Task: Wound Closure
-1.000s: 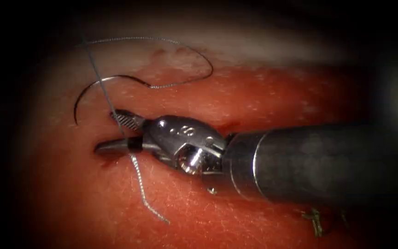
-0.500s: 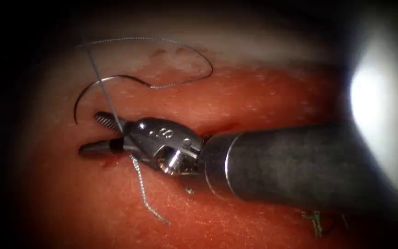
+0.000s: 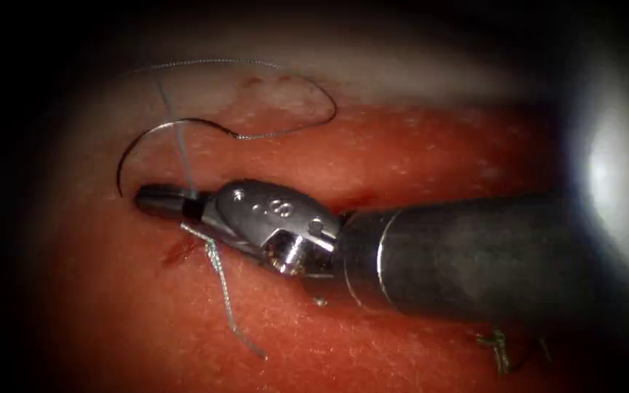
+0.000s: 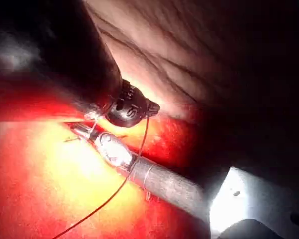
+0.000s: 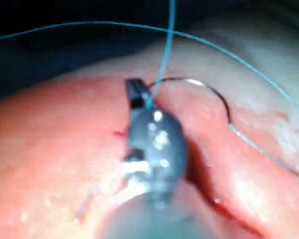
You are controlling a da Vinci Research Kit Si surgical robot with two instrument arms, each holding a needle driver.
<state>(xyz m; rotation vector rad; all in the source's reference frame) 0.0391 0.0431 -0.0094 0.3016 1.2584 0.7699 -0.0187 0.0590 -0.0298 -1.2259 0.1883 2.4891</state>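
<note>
Right pincer (image 3: 160, 200) closed on thread (image 3: 181, 156), needle (image 3: 140, 142) loose on tissue (image 3: 416, 156).

One tool (image 3: 165, 200), one curved needle (image 3: 140, 145) and one long thread (image 3: 256, 73) lie on the tissue (image 3: 402, 145). Short cut ends of thread (image 3: 227, 306) number perhaps two, the second (image 3: 500, 349) dim near the tissue's lower right edge.

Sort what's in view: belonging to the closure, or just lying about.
In the job: right tool, jaws shut on the thread; needle lying on the tissue.
Lying about: cut ends of thread; red fluid.
</note>
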